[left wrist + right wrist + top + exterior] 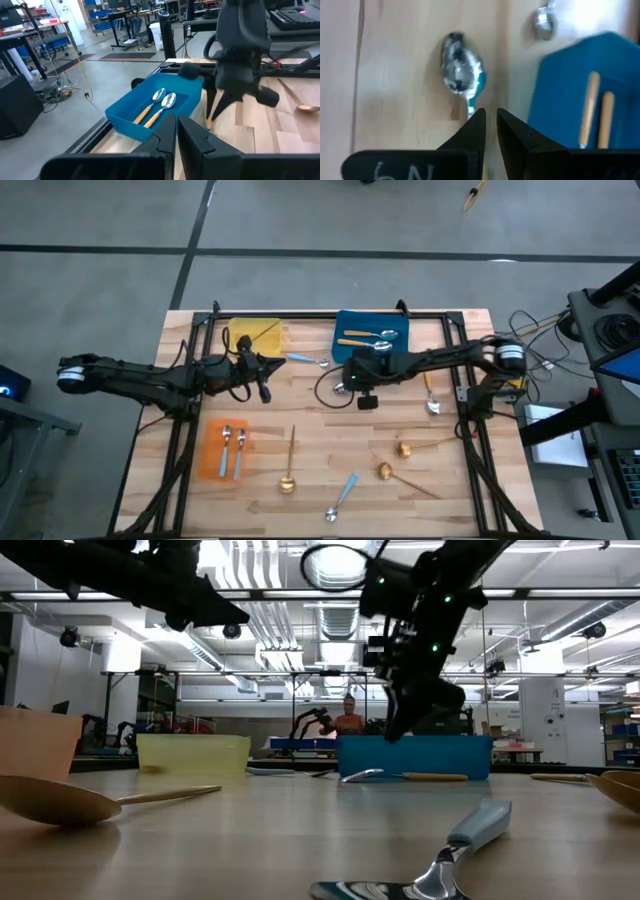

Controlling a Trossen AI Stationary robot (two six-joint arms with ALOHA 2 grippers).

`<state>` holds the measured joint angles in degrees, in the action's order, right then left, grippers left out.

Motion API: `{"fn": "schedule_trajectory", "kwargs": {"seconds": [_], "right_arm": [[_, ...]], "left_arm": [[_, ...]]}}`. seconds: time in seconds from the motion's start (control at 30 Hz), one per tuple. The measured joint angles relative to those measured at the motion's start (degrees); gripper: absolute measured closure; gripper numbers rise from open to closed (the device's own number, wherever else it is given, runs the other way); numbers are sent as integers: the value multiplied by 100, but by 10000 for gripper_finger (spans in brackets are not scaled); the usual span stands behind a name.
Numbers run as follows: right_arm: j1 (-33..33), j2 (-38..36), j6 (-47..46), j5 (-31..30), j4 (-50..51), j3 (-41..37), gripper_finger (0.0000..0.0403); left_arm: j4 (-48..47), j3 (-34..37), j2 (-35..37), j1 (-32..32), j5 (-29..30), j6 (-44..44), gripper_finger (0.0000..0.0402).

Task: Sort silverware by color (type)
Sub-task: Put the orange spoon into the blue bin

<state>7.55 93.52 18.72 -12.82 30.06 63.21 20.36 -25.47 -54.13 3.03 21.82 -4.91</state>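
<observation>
Our right hand [364, 376] hangs over the tabletop [320, 440] just in front of the blue tray [397, 322], with its fingers [472, 131] drawn nearly together and nothing between them. The thing the next move turns on is the wooden-handled spoon [461, 73]. In the right wrist view its bowl lies straight ahead of the fingertips and its handle runs back toward the narrow gap, so the long axis looks roughly in line with the hand's reach. We think this is the spoon [308, 360] lying just in front of the blue tray, though the blur leaves that unsure.

Our left hand [262, 372] sits just on the other side of that spoon, but much higher up, its fingers [162, 137] also close together and empty. The right hand seems better aligned to take it.
</observation>
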Motion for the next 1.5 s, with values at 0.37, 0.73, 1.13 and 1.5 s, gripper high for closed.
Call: {"fn": "schedule_trajectory", "kwargs": {"seconds": [0.37,0.73,1.13,1.5], "right_arm": [[0,1156,236,-21,715,899,365],[0,1200,-118,125,948,1068,361],[0,1095,-232,105,1035,1066,277],[0,1470,-372,90,969,1066,268]], "left_arm": [[-302,0,-9,2,6,0,402],[-299,0,-13,2,6,5,402],[-300,0,-13,2,7,37,402],[-303,0,-13,2,9,48,401]]}}
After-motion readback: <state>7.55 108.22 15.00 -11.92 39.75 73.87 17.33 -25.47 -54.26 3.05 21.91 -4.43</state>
